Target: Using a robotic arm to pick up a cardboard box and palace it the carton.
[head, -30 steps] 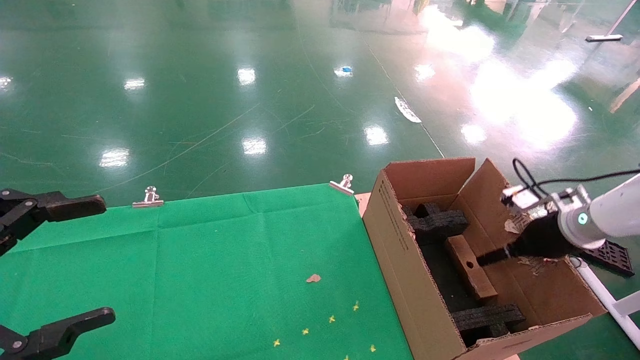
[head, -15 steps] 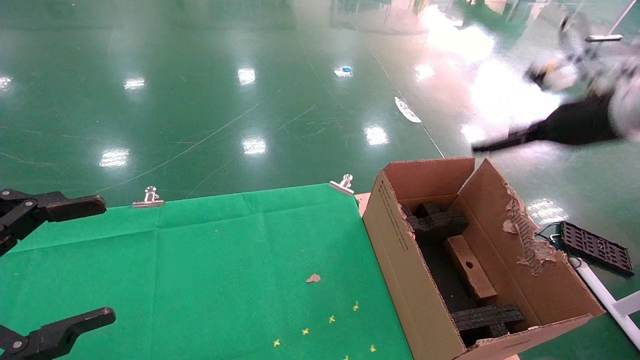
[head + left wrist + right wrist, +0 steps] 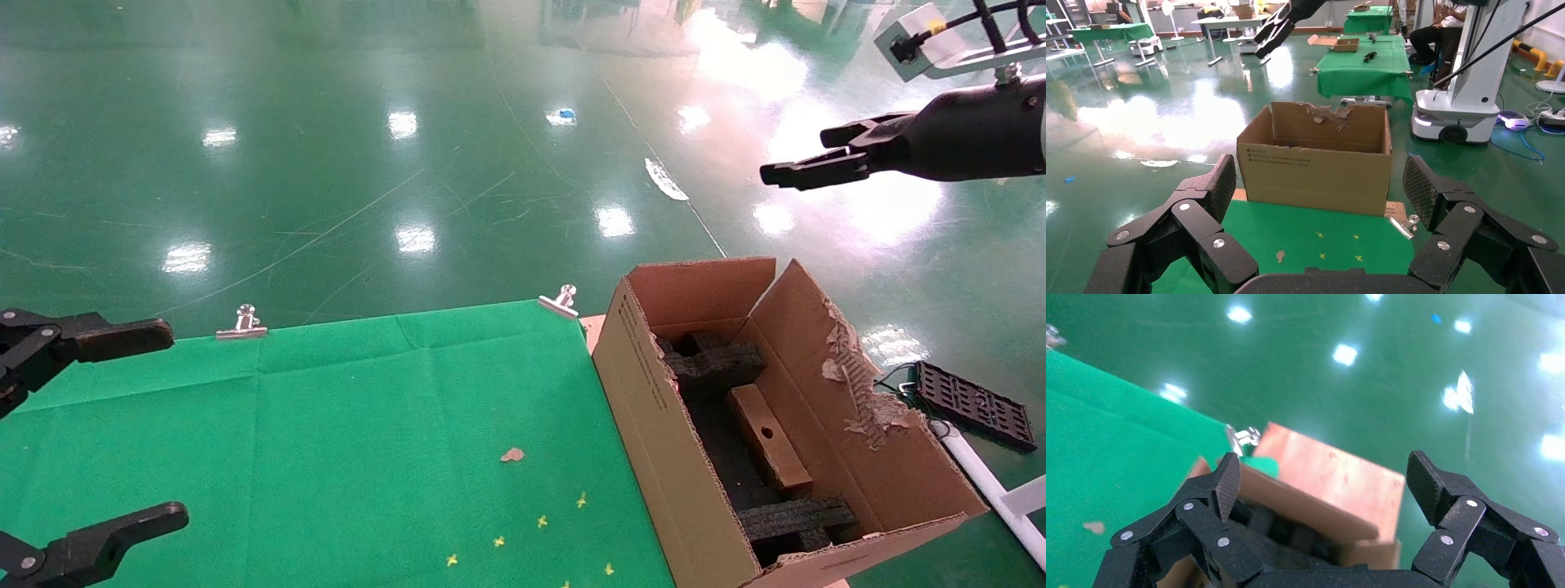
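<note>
The carton (image 3: 654, 425) stands at the right end of the green table, flaps open, with black foam blocks (image 3: 719, 363) inside. The small cardboard box (image 3: 768, 437) lies in it between the foam blocks, its round hole facing up. My right gripper (image 3: 794, 155) hangs open and empty high above the carton's far end. The right wrist view shows its fingers spread (image 3: 1324, 471) over the carton (image 3: 1333, 478). My left gripper (image 3: 173, 422) is open and empty at the table's left edge. In the left wrist view it (image 3: 1319, 171) faces the carton (image 3: 1315, 177).
A green cloth (image 3: 368, 441) covers the table, held by metal clips (image 3: 241, 322) (image 3: 560, 300). A cardboard scrap (image 3: 512, 454) and yellow crosses (image 3: 541, 521) lie on it. A black tray (image 3: 972, 404) and a white pipe (image 3: 993, 490) are on the floor to the right.
My right gripper has risen out of the carton, from beside the small box to high above it. The small box stays in the carton. The left arm has not moved.
</note>
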Controlling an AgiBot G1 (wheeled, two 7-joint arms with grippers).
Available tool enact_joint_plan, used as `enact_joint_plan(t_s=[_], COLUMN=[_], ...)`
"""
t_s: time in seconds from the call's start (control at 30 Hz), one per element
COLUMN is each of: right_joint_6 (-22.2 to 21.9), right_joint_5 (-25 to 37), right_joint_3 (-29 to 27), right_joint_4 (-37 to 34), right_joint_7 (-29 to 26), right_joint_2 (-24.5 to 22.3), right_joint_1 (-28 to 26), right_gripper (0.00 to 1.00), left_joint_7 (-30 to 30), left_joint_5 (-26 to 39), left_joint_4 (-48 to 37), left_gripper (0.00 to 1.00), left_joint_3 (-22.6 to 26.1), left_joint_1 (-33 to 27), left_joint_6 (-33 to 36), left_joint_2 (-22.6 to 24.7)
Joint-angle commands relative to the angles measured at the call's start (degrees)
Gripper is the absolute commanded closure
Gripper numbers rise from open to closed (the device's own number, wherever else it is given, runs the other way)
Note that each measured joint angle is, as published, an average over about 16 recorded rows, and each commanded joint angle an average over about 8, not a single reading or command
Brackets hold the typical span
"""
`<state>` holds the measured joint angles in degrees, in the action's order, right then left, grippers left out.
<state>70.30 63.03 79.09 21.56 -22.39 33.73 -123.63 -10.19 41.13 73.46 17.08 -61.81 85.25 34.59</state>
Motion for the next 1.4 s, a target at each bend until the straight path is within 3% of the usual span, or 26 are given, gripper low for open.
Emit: enact_joint_plan(t_s=[0.03, 1.4], right_joint_6=[0.02, 11.05], right_joint_5=[-0.54, -15.34], right_joint_3=[-0.87, -45.48], right_joint_4=[0.97, 37.59], right_joint_7=[0.28, 8.43], right_joint_2=[-0.26, 0.85], right_joint_1=[0.56, 44.68], right_gripper=[0.00, 0.00], left_joint_7=[0.00, 0.07], left_joint_5=[0.00, -0.08], left_joint_4=[-0.01, -0.04], left_gripper=[0.00, 0.00], left_joint_3=[0.00, 0.13], left_joint_1=[0.00, -0.05], left_joint_6=[0.00, -0.03], left_joint_2=[0.00, -0.04])
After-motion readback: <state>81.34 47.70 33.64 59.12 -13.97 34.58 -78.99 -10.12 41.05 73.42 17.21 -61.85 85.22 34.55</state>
